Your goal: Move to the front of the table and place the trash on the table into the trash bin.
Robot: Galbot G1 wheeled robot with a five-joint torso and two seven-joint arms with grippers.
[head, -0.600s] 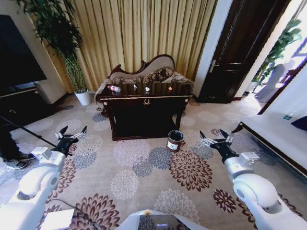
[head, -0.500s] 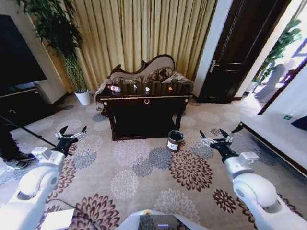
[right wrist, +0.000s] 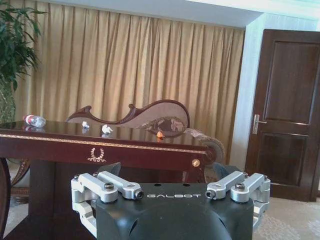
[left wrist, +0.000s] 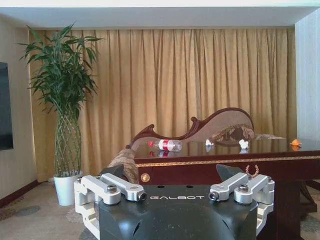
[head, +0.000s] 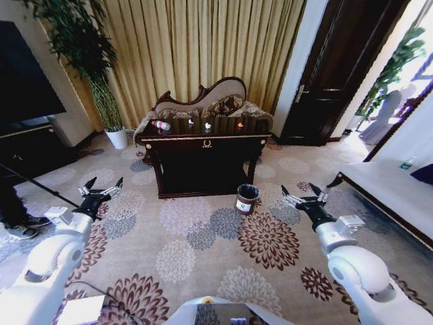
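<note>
The dark glossy table (head: 206,140) with gold trim stands ahead across the carpet. On its top lie a clear bottle with a red label (head: 161,125) (left wrist: 166,145) (right wrist: 35,120), small white scraps (head: 207,126) (left wrist: 243,144) (right wrist: 106,129) and a small orange piece (head: 239,125) (right wrist: 159,134). The dark brown trash bin (head: 246,199) with a white label stands on the carpet by the table's front right leg. My left gripper (head: 100,189) is open, low on the left. On the right my right gripper (head: 301,197) is open too. Both are far from the table and hold nothing.
A carved sofa (head: 210,101) stands behind the table before gold curtains. A tall plant in a white pot (head: 116,138) is at the back left, a dark door (head: 338,68) at the back right, a white low bench (head: 392,189) on the right. Flowered carpet lies open between me and the table.
</note>
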